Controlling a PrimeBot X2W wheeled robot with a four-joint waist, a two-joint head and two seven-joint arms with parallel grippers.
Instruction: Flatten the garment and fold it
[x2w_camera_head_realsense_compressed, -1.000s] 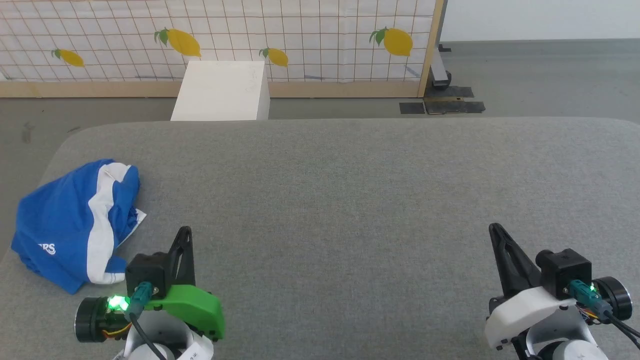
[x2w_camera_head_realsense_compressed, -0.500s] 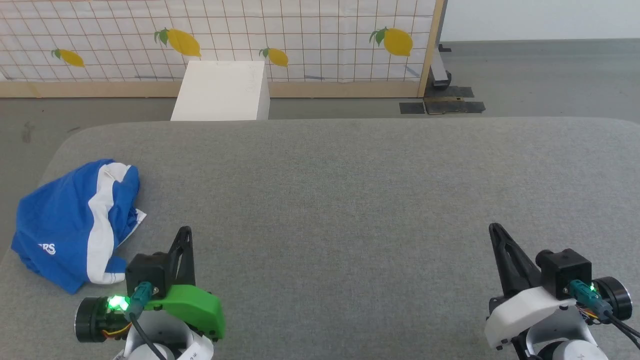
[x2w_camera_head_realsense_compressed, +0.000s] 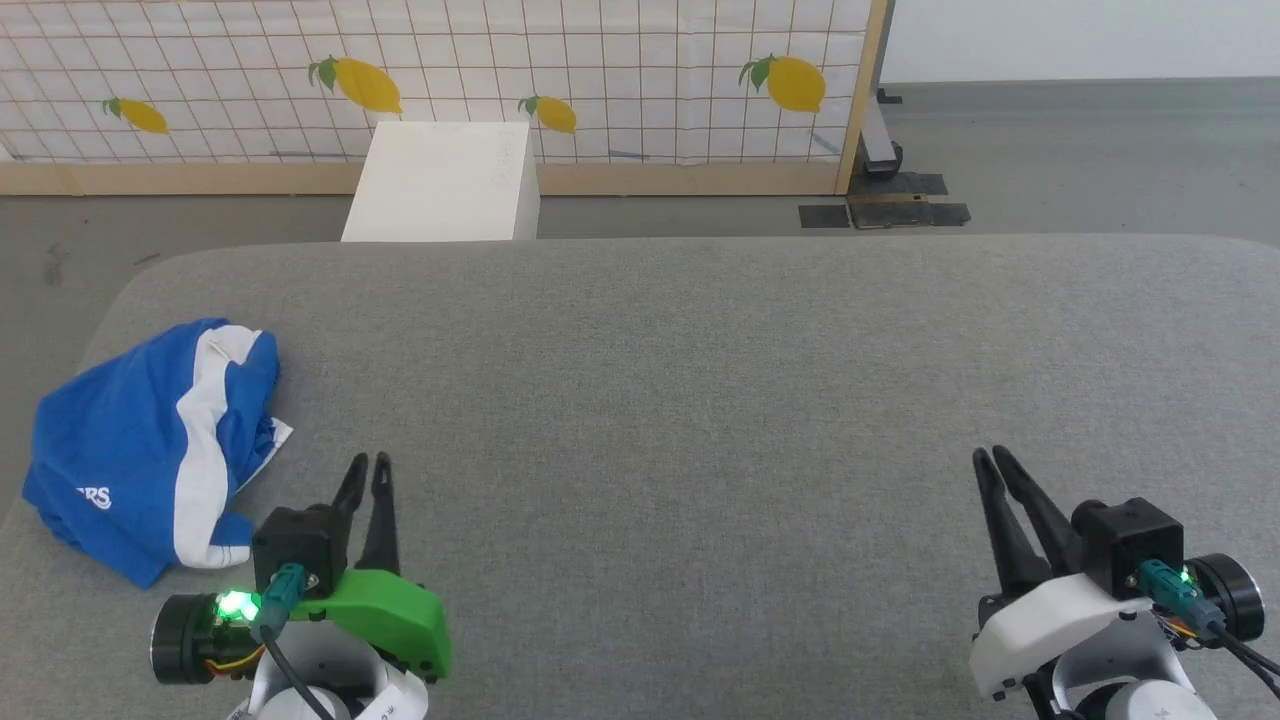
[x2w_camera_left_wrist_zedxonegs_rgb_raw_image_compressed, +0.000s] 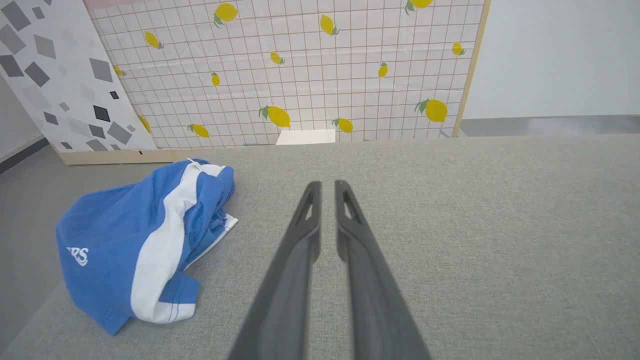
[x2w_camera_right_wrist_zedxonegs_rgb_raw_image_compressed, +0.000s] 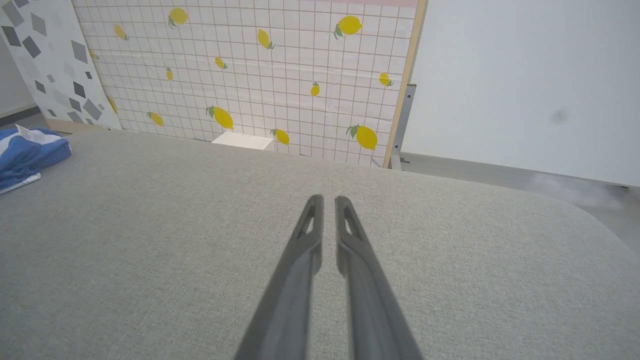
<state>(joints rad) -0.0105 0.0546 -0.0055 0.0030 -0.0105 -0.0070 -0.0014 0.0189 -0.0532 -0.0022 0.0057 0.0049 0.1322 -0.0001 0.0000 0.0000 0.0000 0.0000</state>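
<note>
- surface: grey fabric-covered table (x2w_camera_head_realsense_compressed: 700, 380) with rounded far corners. beyond it, on the grey floor (x2w_camera_head_realsense_compressed: 1080, 160), stand a lemon-print panel (x2w_camera_head_realsense_compressed: 600, 70) and a white box (x2w_camera_head_realsense_compressed: 440, 180).
- left gripper (x2w_camera_head_realsense_compressed: 366, 470): low at the table's near side, fingers a narrow slit apart, holding nothing.
- right gripper (x2w_camera_head_realsense_compressed: 990, 458): low at the near right, same narrow slit, holding nothing, well apart from the cloth.
- garment (x2w_camera_head_realsense_compressed: 130, 440): blue shorts in a crumpled heap at the table's left edge, just beside the left gripper and not touching it. a white stripe (x2w_camera_head_realsense_compressed: 205, 440) runs down the heap.
- handling, judged: light, limp and thin. it should sag and bunch when lifted. not fragile.
- hold, judged: the hem corner (x2w_camera_head_realsense_compressed: 215, 550) nearest the left gripper looks easiest to pinch. the waistband cannot be told among the folds.
- room, judged: the heap sits close to the left edge, so a leftward pull risks a drop to the floor. the wide bare stretch between the grippers suits spreading.
</note>
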